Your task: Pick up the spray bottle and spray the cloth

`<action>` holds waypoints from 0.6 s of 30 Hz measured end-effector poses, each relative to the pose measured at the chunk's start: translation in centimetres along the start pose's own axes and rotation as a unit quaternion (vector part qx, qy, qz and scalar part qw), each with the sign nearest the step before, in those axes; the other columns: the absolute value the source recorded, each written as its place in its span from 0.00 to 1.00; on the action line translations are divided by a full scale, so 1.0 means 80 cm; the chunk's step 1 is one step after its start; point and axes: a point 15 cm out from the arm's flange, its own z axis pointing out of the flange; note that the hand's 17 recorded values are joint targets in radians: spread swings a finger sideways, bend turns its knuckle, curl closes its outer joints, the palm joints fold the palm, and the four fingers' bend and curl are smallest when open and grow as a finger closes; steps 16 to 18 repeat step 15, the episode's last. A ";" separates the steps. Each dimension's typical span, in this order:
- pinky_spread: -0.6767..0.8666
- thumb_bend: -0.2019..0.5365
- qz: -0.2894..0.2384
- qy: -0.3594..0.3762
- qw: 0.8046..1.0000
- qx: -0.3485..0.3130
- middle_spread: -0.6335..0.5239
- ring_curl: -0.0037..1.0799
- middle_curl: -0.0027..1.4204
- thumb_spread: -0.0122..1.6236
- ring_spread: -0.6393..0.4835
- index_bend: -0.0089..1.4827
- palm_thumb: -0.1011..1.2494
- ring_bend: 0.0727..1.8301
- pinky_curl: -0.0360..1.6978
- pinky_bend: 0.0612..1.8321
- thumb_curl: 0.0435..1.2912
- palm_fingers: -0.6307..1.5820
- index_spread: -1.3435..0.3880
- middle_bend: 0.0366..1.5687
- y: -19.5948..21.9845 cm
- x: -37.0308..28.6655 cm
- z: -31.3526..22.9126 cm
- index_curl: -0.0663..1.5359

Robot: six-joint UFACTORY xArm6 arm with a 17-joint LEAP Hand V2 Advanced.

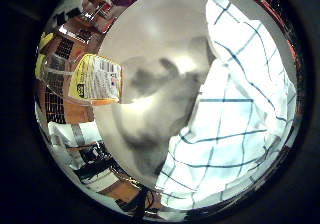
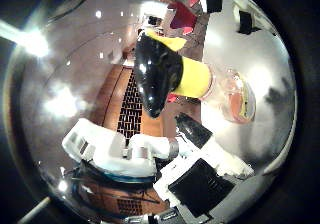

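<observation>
Hand [image 2: 165, 159], blocky white shells, black panels, possibly teal trim

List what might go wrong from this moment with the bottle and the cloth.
1. The spray bottle stands beside the hand, not clearly enclosed by the fingers; a closing grasp may knock it over.
2. The checked cloth lies rumpled at the edge of the round white table; spray might miss it and wet the table.

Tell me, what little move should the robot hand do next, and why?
Probably close the white and black hand round the clear spray bottle with the black and yellow head. It stands on the white table beside the white, blue-checked cloth, not yet gripped.
</observation>
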 end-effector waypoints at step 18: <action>0.67 0.24 0.001 0.024 0.999 0.031 0.49 0.38 0.36 0.65 0.50 0.13 0.57 0.40 0.37 0.23 0.29 0.40 0.63 0.36 0.014 -0.004 -0.068 0.29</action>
